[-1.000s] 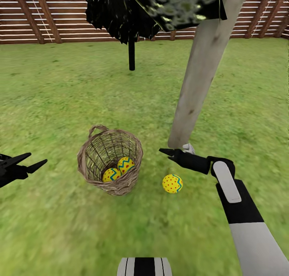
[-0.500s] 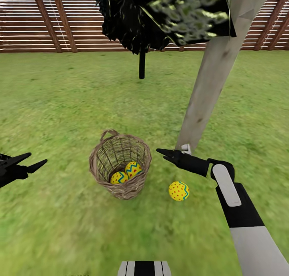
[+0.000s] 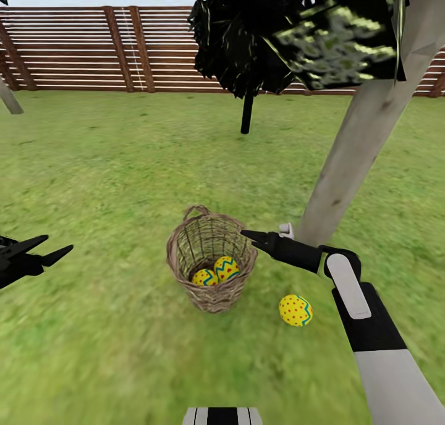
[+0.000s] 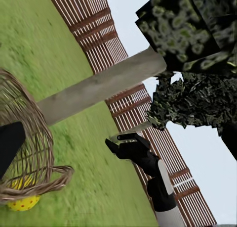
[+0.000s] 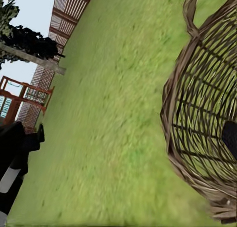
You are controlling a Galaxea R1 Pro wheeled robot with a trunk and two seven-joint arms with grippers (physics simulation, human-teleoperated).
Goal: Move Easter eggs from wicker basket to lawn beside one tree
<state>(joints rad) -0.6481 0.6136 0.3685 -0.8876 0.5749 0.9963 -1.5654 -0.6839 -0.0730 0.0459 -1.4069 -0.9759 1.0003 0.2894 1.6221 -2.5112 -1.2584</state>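
The wicker basket (image 3: 211, 261) wall half hides 2 Easter eggs (image 3: 226, 268) inside.

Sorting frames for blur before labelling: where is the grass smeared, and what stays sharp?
Head view: lawn smeared toward the lower edge, wicker basket and eggs crisp. Right wrist view: grass streaked, basket weave sharper. Left wrist view: grass soft, trunk clear.

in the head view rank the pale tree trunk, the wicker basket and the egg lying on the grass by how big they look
Largest to smallest:
1. pale tree trunk
2. wicker basket
3. egg on the grass
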